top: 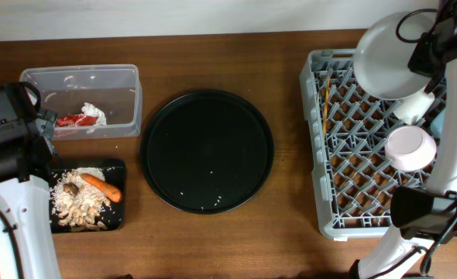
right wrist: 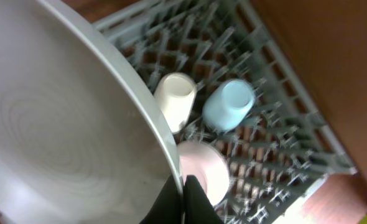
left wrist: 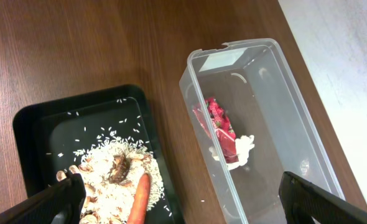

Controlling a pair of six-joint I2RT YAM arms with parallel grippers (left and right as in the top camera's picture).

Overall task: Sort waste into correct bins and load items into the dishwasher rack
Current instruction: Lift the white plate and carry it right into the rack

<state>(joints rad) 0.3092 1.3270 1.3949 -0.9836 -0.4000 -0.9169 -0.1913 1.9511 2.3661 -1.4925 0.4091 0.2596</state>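
My right gripper (right wrist: 183, 194) is shut on the rim of the pale grey plate (right wrist: 65, 124), holding it tilted above the far end of the dishwasher rack (top: 345, 194). In the rack lie a pink bowl (top: 410, 147), a white cup (top: 411, 105), a light blue cup (right wrist: 230, 104) and chopsticks (top: 324, 105). My left gripper (left wrist: 190, 205) hangs open over the gap between the two bins. The clear tub (top: 80, 81) holds a red wrapper (left wrist: 219, 124) and a white napkin (left wrist: 238, 149). The black rectangular tray (top: 118, 221) holds rice scraps (left wrist: 102, 155), a carrot (left wrist: 140, 199) and a brown lump (left wrist: 118, 168).
A large round black tray (top: 207, 151) with a few crumbs lies mid-table between the bins and the rack. My right arm (top: 453, 155) stretches over the rack's right side. The table's back edge runs just behind the tub and the rack.
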